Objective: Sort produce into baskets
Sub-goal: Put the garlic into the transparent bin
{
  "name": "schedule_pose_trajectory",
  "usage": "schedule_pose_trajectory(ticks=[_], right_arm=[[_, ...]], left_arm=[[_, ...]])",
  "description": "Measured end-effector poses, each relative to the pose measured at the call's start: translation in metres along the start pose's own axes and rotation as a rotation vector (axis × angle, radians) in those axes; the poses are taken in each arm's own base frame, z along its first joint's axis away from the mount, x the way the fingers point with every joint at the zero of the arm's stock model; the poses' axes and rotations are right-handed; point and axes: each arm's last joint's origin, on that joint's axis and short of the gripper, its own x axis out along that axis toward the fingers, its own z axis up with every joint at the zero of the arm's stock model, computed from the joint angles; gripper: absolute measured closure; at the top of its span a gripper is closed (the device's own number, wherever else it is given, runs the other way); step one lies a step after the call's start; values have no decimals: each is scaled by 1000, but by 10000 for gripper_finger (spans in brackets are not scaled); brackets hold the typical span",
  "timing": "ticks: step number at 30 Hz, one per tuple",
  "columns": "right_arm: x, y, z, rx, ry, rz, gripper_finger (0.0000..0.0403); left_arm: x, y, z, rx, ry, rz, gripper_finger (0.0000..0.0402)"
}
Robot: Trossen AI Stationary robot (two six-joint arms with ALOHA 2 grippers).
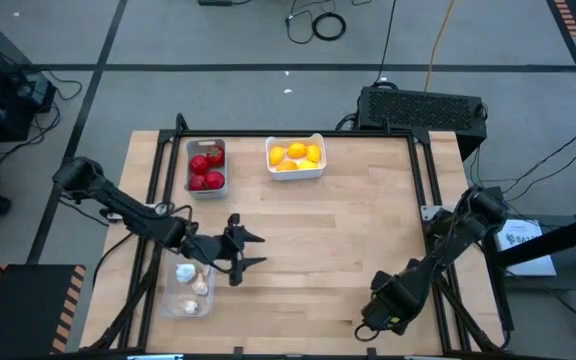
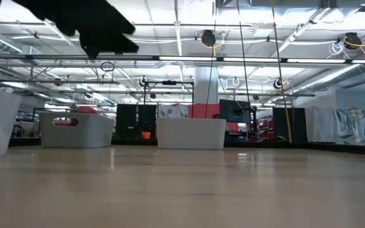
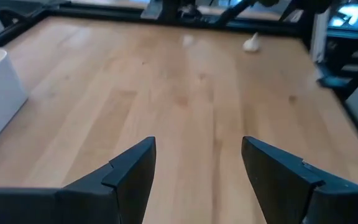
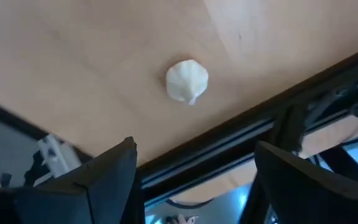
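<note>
The grey basket point(image 1: 206, 167) holds red tomatoes point(image 1: 208, 170) at the far left. Beside it, the white basket point(image 1: 295, 157) holds yellow lemons point(image 1: 296, 155). The clear basket point(image 1: 188, 290) at the near left holds garlic bulbs point(image 1: 190, 280). One loose garlic bulb point(image 4: 187, 81) lies on the wood by the table's right edge; my right arm hides it in the high view. My right gripper point(image 4: 194, 146) hangs open above it, pointing steeply down. My left gripper point(image 1: 255, 250) stands open beside the clear basket, pointing toward the table's right, and the same garlic bulb point(image 3: 251, 42) shows far ahead of it.
Black frame rails point(image 1: 423, 180) run along the table's sides. A black box point(image 1: 423, 105) sits beyond the far edge. Bare wood point(image 1: 338, 240) stretches between the two grippers. In the low view the baskets point(image 2: 191, 133) stand at the far side.
</note>
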Motion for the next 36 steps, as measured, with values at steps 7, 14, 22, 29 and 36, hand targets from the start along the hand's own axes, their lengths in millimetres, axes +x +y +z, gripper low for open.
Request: schedule_pose_trajectory(ticks=[7, 14, 22, 29, 36], right_arm=[[31, -5, 9, 21, 53, -9, 90], [53, -9, 15, 21, 89, 4, 90], [75, -12, 23, -23, 76, 50, 90], [95, -15, 29, -51, 96, 117, 92], [95, -14, 30, -98, 100, 133, 152]], left_arm=[[17, 4, -14, 10, 62, 56, 155], [23, 3, -21, 0, 96, 44, 155], [24, 3, -22, -20, 104, 44, 155], [24, 3, -22, -21, 105, 43, 155], [24, 3, -22, -21, 106, 43, 155]])
